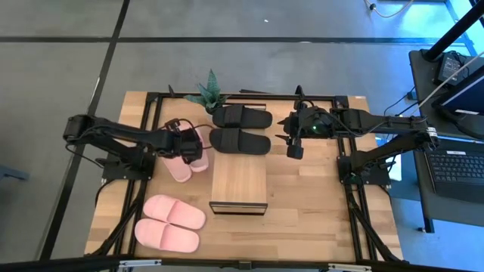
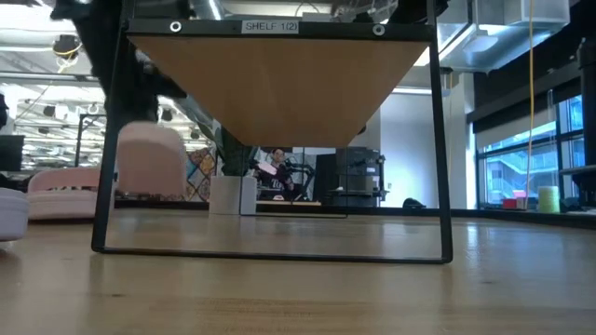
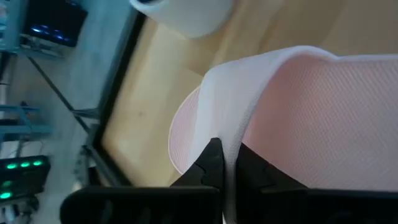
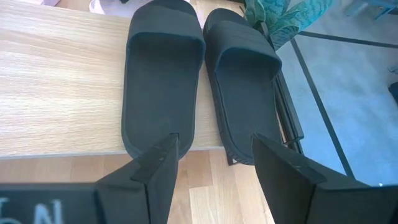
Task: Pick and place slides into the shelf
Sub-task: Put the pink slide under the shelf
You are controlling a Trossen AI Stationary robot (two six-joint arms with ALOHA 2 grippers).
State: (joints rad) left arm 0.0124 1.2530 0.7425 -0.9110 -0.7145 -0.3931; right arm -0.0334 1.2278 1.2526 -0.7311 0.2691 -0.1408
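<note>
My left gripper [image 1: 187, 143] is shut on one slide of a pale pink pair [image 1: 185, 160] at the table's left, just left of the shelf. In the left wrist view that pink slide [image 3: 311, 106] fills the picture. The shelf [image 1: 238, 183], a light plank on a thin dark frame, stands at the table's middle. In the low view the shelf [image 2: 279, 84] is seen from below. Two black slides [image 1: 240, 128] lie flat, side by side, on top of its far end. My right gripper [image 1: 293, 145] is open and hovers right of them. Its fingers point at the heels of the black slides [image 4: 205, 81]. My left gripper pinches the thin edge of the pink slide's strap [image 3: 229, 134] between its two fingers [image 3: 211, 165], coming from above. Whether the sole is on the table or lifted, I cannot tell.
A second pink pair [image 1: 170, 223] lies at the table's near left corner, and shows low at the left in the low view [image 2: 65, 191]. A small potted plant [image 1: 208, 92] stands at the far edge beside the black slides. Bare wood lies right of the shelf.
</note>
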